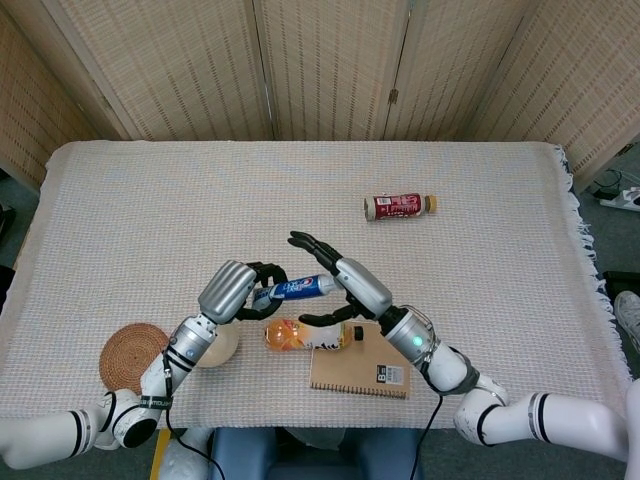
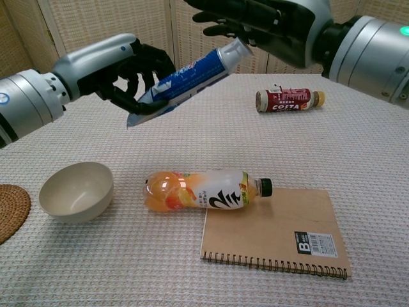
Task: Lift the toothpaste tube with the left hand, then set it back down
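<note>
My left hand [image 1: 232,290] [image 2: 118,67] holds the blue and white toothpaste tube [image 1: 296,289] [image 2: 185,78] by its flat end, well above the table, cap tilted up and to the right. My right hand [image 1: 345,285] [image 2: 262,19] hovers at the cap end with its fingers spread and nothing in them. In the chest view its fingers sit just over the white cap; whether they touch it I cannot tell.
Below the tube lie an orange drink bottle [image 2: 201,190] [image 1: 305,334] and a brown spiral notebook [image 2: 275,231] [image 1: 362,370]. A beige bowl [image 2: 77,190] and a woven coaster [image 1: 130,356] are at the left. A red Costa bottle [image 1: 400,206] [image 2: 289,99] lies far right.
</note>
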Controlling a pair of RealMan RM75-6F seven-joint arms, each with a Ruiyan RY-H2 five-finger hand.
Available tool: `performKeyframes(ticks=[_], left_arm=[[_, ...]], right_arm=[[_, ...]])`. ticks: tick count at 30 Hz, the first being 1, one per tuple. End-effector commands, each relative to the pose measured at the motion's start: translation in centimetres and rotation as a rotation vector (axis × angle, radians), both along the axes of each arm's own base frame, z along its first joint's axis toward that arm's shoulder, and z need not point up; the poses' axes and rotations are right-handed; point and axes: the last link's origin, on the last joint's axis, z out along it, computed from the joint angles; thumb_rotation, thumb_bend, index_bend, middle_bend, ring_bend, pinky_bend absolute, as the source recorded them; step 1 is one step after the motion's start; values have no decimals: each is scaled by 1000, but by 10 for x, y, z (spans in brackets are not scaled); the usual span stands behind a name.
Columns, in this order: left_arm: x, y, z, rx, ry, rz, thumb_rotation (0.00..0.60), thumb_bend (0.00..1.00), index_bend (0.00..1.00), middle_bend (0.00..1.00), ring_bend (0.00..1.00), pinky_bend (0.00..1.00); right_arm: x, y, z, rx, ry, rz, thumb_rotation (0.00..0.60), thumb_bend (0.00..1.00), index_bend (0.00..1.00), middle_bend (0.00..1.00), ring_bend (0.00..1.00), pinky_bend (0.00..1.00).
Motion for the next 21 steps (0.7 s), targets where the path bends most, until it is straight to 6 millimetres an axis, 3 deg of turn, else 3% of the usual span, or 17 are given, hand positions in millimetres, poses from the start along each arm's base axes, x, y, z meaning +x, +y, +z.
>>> performKeyframes(ticks=[1,21], left_arm=[[1,0,0,-6,-8,4,600,855,747,747,676,735],[1,2,2,-49,-80,37,600,858,747,747,676,734]], right_arm=[[3,-1,-2,6,-21,-3,282,137,0,0,0,0],[15,-4,-12,66,-248,-38,276,137,0,0,0,0]])
